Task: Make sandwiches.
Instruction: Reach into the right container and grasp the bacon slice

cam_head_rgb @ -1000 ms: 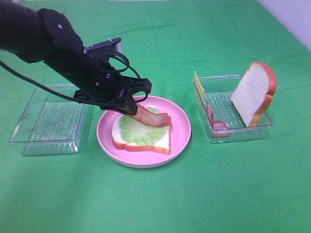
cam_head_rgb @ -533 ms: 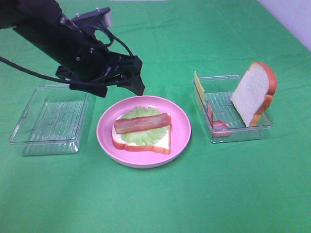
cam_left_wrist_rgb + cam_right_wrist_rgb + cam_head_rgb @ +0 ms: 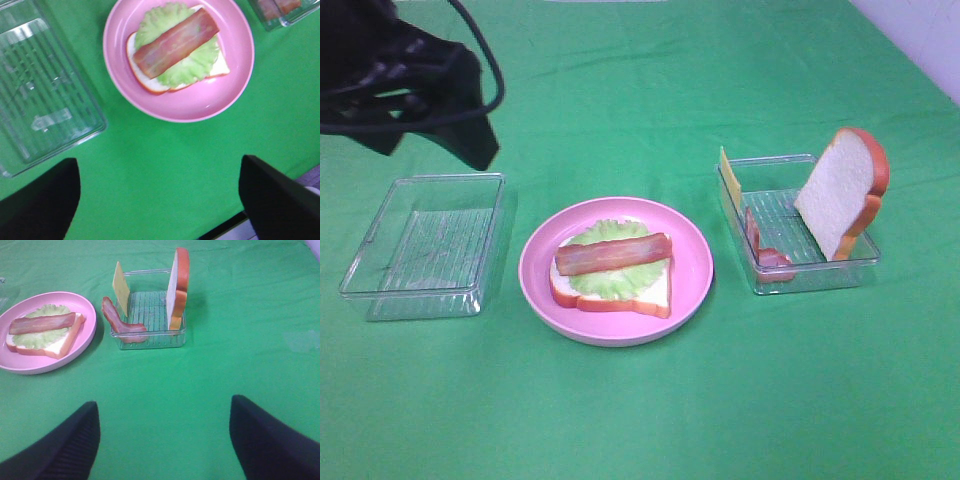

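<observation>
Surface: green desk (image 3: 650, 425), pink plate (image 3: 696, 272) mid-desk.
Done: bread (image 3: 652, 293), lettuce (image 3: 605, 283), bacon strip (image 3: 613, 254) stacked on plate.
To do: cheese (image 3: 728, 172), second bacon (image 3: 761, 250), top slice (image 3: 840, 190), in right-edge tray (image 3: 820, 277).
Mine: left tool (image 3: 159, 161), right tool (image 3: 164, 401) released, empty.

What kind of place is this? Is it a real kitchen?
Probably not a kitchen, more like a robot practice table. A green cloth covers everything. The food looks like toys, such as the bread slice standing in a clear tray. A black robot arm hangs over one side.
</observation>
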{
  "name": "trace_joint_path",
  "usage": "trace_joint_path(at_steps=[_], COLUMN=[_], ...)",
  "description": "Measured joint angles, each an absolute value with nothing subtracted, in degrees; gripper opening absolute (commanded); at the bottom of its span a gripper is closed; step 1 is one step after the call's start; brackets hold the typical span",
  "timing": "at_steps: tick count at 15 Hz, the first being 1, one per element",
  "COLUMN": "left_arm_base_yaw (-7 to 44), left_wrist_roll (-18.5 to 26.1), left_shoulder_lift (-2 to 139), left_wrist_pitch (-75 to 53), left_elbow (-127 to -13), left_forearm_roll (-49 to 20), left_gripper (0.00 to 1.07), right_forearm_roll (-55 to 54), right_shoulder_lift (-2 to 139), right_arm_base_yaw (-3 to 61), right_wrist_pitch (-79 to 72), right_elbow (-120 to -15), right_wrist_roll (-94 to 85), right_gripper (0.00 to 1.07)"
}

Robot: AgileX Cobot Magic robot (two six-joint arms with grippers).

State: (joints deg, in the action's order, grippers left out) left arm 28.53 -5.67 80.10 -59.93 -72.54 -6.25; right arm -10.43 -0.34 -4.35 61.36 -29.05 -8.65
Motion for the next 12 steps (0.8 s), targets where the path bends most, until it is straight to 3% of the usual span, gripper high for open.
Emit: trace_joint_path(at_steps=[2, 5, 12], left_arm_base_yaw=[28.53, 28.53, 28.53], left_wrist_roll=[-8.42, -9.0, -9.05], left_shoulder_lift=[73.22, 65.55, 37.41], left_wrist_pitch=[-66.23, -69.1, -69.5], left_elbow=[-72.54, -72.14, -50.42], left_forearm_roll=[-1.2, 0.0, 0.0], left_gripper=[0.82, 0.82, 0.82], right_forearm_roll=[-10.43, -10.43, -10.43], right_shoulder_lift=[-0.34, -0.34, -0.34], right_arm_base_yaw=[-4.35, -4.35, -4.35], right_wrist_pitch=[61.36, 61.36, 61.36], right_elbow=[-29.05, -29.05, -29.05], right_wrist_roll=[-8.65, -8.65, -8.65], right_gripper=[0.69, 0.69, 0.69])
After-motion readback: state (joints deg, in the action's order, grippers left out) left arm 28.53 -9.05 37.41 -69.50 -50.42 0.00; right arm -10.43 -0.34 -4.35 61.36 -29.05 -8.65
